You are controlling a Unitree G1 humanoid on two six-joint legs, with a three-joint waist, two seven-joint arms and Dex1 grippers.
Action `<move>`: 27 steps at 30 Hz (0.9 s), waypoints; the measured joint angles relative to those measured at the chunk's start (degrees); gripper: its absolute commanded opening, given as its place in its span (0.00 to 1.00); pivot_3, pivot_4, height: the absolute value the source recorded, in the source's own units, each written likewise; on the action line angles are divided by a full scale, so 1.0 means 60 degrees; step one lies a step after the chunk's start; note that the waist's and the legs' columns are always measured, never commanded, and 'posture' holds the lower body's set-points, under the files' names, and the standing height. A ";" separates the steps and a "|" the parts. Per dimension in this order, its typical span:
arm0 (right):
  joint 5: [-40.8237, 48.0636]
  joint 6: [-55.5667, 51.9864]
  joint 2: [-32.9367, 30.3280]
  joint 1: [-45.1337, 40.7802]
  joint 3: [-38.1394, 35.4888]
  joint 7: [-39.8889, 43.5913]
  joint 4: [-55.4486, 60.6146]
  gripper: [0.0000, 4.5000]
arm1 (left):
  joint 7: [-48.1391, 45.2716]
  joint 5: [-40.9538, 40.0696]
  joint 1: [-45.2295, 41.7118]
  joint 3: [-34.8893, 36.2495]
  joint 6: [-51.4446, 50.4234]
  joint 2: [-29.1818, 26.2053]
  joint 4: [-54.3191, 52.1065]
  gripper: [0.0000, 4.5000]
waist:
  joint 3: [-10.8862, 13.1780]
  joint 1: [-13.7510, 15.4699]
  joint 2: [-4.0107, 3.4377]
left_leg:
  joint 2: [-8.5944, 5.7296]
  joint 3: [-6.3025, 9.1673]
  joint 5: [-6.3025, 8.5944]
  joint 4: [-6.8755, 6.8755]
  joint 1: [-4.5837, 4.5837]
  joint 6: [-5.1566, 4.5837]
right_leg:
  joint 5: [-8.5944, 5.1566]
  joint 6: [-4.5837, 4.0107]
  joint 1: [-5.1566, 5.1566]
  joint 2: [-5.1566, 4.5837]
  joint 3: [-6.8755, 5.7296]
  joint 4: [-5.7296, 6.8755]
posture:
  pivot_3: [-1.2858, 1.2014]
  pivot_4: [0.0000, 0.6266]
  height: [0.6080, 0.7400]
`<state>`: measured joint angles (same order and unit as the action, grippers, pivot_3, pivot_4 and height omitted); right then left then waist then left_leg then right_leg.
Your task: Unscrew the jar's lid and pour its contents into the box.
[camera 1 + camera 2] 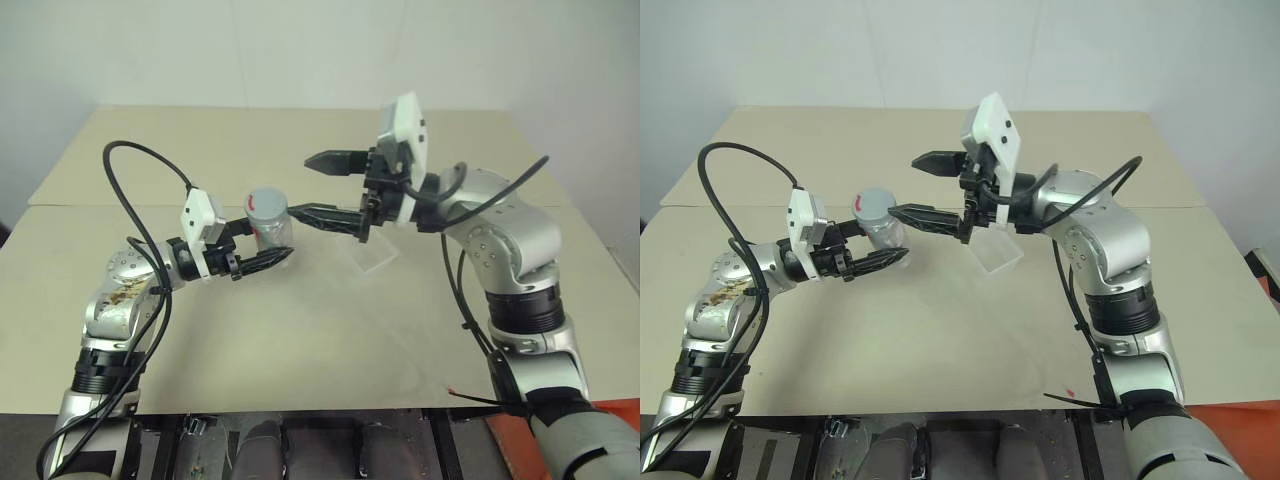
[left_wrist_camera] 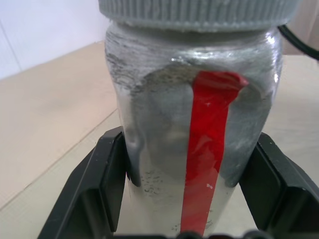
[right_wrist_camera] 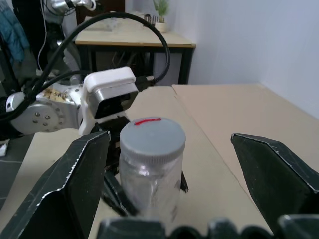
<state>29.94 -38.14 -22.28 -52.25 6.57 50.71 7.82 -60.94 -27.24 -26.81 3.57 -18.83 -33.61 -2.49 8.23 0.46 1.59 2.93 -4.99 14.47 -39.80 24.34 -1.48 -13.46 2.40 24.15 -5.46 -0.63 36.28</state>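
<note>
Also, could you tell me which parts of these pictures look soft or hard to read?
Left wrist view: the small clear jar with the red stripe looks hazy, its ribbed grey screw lid cut by the edge. Right wrist view: the black fingers are soft, the lid sharper. Head views: the clear plastic box almost vanishes against the beige table.

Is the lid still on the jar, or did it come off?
On. The grey lid sits flat on top of the upright jar, which the left gripper holds. The right gripper is open beside it.
</note>
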 measured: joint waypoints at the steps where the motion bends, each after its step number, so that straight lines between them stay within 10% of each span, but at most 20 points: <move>1: -0.0010 -0.0059 0.0000 0.0002 0.0038 -0.0044 -0.0002 1.00 | -0.0016 0.0009 -0.0001 -0.0021 -0.0003 0.0000 0.0001 0.63 | 0.0000 0.0018 0.0000 | -0.0002 -0.0001 0.0000 -0.0002 0.0003 -0.0001 | 0.0000 0.0000 0.0002 -0.0002 0.0001 -0.0001 | 0.52 0.24 1.00; 24: -0.0399 -0.0609 0.0529 0.0018 0.0504 -0.0976 -0.0005 1.00 | -0.1288 0.0048 -0.1537 -0.0769 0.0173 0.0306 0.1384 0.63 | 0.0000 -0.0122 0.0000 | 0.0000 0.0001 -0.0001 0.0002 0.0004 0.0002 | 0.0000 0.0000 0.0007 0.0004 0.0002 0.0001 | 0.52 0.24 1.00; 27: -0.0441 -0.0620 0.0578 0.0018 0.0576 -0.0958 -0.0020 0.87 | -0.1281 0.0045 -0.1511 -0.0765 0.0188 0.0284 0.1370 0.63 | 0.0000 -0.0140 0.0000 | 0.0001 0.0002 -0.0001 0.0002 0.0003 0.0001 | 0.0000 0.0000 0.0007 0.0005 0.0002 0.0003 | 0.52 0.24 1.00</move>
<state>27.30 -41.86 -18.81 -52.14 10.03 44.96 7.70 -68.63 -26.96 -35.87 -1.02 -17.70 -31.90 5.73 8.23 -0.38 1.58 2.94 -4.98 14.47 -39.79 24.36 -1.48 -13.46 2.40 24.19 -5.44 -0.61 36.30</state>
